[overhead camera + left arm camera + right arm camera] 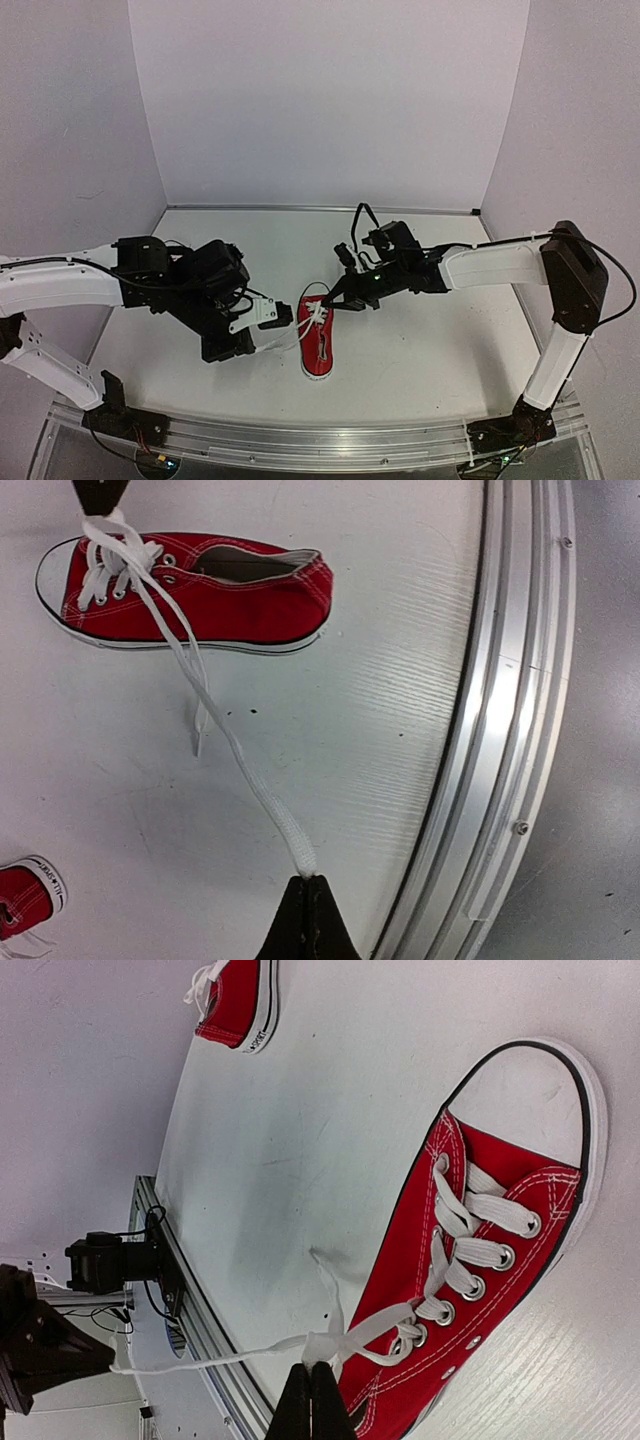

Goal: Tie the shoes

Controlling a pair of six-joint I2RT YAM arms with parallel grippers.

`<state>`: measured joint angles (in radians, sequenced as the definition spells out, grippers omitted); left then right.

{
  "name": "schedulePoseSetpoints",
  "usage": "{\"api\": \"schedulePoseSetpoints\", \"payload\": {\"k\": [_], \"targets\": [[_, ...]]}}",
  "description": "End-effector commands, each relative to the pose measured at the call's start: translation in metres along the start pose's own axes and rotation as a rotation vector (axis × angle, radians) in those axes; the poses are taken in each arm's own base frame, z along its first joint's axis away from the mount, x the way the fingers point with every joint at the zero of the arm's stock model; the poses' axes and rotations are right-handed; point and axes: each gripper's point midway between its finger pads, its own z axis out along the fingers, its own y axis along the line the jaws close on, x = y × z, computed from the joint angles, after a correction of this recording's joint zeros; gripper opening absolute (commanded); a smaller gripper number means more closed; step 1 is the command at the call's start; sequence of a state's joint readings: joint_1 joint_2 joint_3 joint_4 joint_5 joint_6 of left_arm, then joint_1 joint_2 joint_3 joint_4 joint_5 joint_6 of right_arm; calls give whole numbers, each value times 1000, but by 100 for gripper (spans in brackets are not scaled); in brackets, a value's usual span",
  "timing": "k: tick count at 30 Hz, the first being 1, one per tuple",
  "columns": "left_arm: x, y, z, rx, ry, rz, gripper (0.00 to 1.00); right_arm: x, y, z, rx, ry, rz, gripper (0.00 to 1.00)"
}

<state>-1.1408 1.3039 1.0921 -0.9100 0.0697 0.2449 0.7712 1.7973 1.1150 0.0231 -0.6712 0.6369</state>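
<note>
One red shoe [318,348] with a white toe cap lies between the arms, toe pointing away from the bases. My left gripper [258,350] is to its left, shut on the end of a white lace [215,720] that stretches taut from the eyelets to the pinched tips [305,880]. My right gripper [332,303] hovers at the shoe's upper eyelets, shut [310,1370] on the other lace [345,1338] where the two strands cross beside the shoe [500,1250]. A second red shoe [25,898] shows only partly in the wrist views [238,1000]; the left arm hides it from above.
The aluminium rail [510,730] at the table's near edge runs close to my left gripper. White walls [320,100] close the table at the back and sides. The right arm's base [515,430] stands at the near right.
</note>
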Motion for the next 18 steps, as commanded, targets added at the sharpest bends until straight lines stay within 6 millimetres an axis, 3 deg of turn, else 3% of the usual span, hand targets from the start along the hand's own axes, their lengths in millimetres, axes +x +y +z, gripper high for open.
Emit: {"api": "schedulePoseSetpoints", "payload": {"k": [1, 6, 11, 14, 18], "targets": [[12, -5, 11, -17, 119, -70, 0, -16, 11, -3, -7, -38, -17, 0], [28, -4, 50, -32, 255, -88, 0, -16, 12, -7, -4, -46, -19, 0], [17, -15, 61, 23, 215, -62, 0, -18, 14, -11, -1, -55, -25, 0], [-2, -32, 65, 57, 198, 6, 0, -19, 13, -11, -2, -52, -30, 0], [-47, -62, 69, 129, 109, 135, 0, -20, 16, -9, -11, -46, -45, 0]]}}
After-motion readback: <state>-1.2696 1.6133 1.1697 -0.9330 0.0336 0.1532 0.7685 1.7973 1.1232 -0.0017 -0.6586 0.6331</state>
